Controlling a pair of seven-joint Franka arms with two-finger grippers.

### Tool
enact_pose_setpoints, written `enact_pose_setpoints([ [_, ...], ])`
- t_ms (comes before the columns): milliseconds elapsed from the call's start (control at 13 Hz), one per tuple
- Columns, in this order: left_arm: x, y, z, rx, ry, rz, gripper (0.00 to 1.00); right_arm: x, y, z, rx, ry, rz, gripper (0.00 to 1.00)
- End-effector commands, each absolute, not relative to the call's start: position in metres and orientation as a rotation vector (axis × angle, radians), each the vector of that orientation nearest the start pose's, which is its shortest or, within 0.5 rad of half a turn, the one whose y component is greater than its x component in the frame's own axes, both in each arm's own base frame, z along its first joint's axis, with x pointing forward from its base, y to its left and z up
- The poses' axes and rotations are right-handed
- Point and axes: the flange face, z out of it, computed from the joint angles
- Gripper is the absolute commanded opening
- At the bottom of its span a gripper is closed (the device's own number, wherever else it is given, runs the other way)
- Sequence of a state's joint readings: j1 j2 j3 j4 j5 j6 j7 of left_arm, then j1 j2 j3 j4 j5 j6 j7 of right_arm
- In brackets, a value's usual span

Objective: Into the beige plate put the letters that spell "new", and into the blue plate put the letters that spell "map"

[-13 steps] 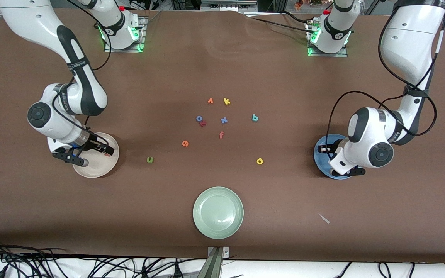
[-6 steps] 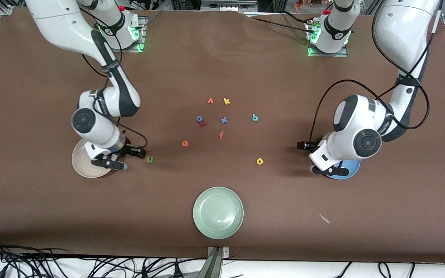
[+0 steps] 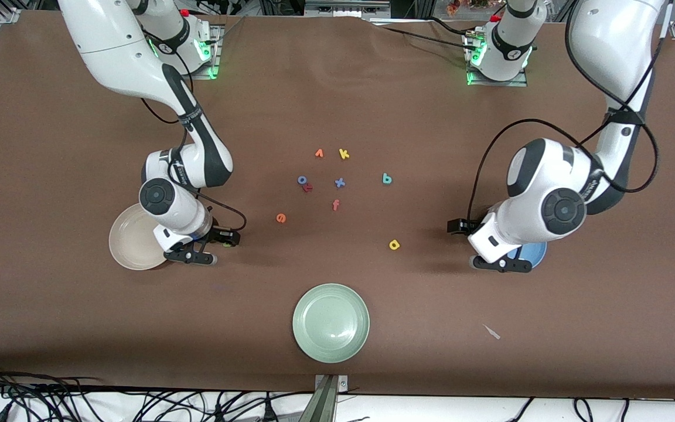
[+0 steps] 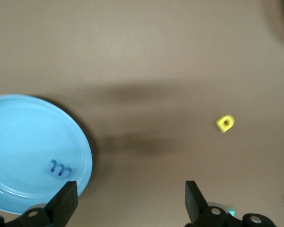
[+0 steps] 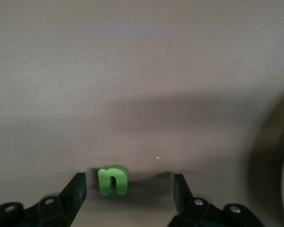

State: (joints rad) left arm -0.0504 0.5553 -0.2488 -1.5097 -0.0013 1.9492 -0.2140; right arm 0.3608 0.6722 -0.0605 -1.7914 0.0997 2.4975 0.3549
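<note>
1. The right gripper (image 3: 215,247) hangs low over the brown counter (image 3: 372,105) beside the round cream-beige plate (image 3: 129,237), jaws spread wide and empty, the small green foam n (image 5: 113,179) between them.
2. The left gripper (image 3: 484,245) is over the counter by the round sky-blue plate (image 4: 23,146), jaws fully apart, empty.
3. The blue foam m (image 4: 59,168) lies in that plate; the yellow foam a (image 3: 394,245) lies on the counter nearby.

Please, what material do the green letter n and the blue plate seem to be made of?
The green letter n looks like soft foam: thick, matte, with rounded edges and no shine. The blue plate seems to be glazed ceramic or hard plastic; its smooth surface has a faint sheen and a raised rim, but the look alone does not settle which.
</note>
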Motion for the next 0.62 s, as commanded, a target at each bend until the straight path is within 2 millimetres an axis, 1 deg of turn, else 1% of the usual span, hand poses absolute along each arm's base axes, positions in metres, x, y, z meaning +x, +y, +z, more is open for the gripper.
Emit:
enact_pose_setpoints([
  [0, 0.671, -0.173, 0.375, -3.232, 0.074, 0.137, 1.0, 0.633, 0.213, 0.168, -3.1, 0.164, -0.047, 0.77],
  [77, 0.671, -0.174, 0.376, -3.231, 0.074, 0.134, 1.0, 0.633, 0.213, 0.168, -3.1, 0.164, -0.047, 0.74],
  [231, 0.67, -0.18, 0.376, -3.23, 0.094, 0.132, 1.0, 0.633, 0.213, 0.168, -3.101, 0.155, -0.048, 0.64],
  [385, 0.67, -0.181, 0.375, -3.229, 0.095, 0.134, 1.0, 0.633, 0.211, 0.167, -3.106, 0.14, -0.045, 0.5],
  [462, 0.67, -0.182, 0.369, -3.229, 0.096, 0.142, 1.0, 0.635, 0.209, 0.168, -3.109, 0.137, -0.049, 0.46],
  [538, 0.669, -0.19, 0.353, -3.217, 0.12, 0.167, 1.0, 0.635, 0.208, 0.169, -3.111, 0.128, -0.053, 0.46],
])
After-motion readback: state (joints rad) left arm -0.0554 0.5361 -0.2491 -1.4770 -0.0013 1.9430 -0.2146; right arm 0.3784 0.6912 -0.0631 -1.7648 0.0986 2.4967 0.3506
